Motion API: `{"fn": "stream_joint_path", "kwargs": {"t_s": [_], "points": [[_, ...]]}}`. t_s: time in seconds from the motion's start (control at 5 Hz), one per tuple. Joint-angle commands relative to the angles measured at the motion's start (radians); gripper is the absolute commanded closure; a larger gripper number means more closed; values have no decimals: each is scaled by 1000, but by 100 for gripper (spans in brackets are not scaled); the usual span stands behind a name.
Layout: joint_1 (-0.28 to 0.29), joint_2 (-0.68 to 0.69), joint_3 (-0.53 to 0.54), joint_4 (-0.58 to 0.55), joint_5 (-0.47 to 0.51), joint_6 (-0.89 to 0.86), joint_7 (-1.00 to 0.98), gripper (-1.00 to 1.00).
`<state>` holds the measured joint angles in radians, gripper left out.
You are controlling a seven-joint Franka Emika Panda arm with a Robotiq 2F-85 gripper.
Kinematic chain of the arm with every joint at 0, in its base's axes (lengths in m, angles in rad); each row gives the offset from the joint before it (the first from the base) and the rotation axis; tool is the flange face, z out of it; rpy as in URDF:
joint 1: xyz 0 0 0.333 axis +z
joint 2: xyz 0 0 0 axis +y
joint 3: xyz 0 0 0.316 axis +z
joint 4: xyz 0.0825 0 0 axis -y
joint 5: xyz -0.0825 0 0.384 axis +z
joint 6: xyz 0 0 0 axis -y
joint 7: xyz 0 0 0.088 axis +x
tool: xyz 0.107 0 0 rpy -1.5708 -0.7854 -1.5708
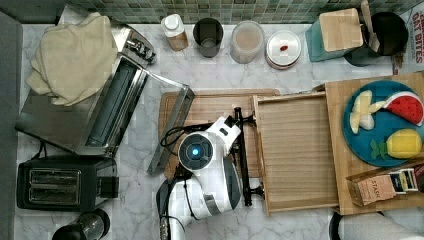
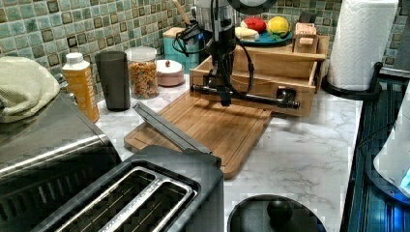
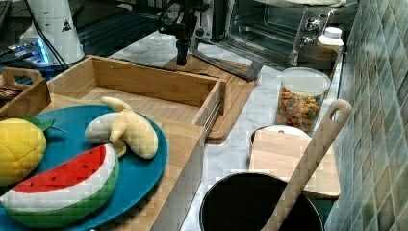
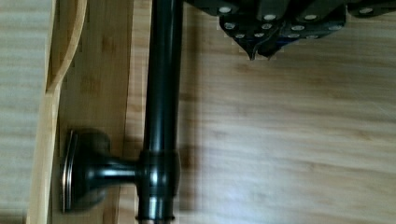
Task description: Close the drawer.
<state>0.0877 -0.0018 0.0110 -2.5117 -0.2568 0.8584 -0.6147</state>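
Left view: hand (image 2: 225, 99), fingers together (gripping nothing), sits just outside the handle (image 2: 251, 98) to shove the drawer (image 2: 251, 84) shut.

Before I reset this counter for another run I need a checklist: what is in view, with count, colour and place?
drawer: 1, light wood, pulled open from the wooden box
handle: 1, black bar, on the drawer front
cutting board: 1, wood, under the handle
plate: 1, blue, on the box top, carrying plush fruit
toaster oven: 1, silver, at the top view's left, door open
cloth: 1, cream, on the toaster oven
toaster: 1, black, below the toaster oven in the top view
cereal jar: 1, clear, by the tiled wall
paper towel roll: 1, white, at the left view's right
gripper: 1, black, at the handle
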Motion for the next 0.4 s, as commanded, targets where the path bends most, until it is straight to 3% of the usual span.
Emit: {"fn": "stream_joint_path", "kwargs": {"t_s": [0.2, 0.4], "points": [[-29, 24, -45, -12, -120, 1, 184, 100], [-63, -13, -81, -50, -206, 45, 171, 100]]}}
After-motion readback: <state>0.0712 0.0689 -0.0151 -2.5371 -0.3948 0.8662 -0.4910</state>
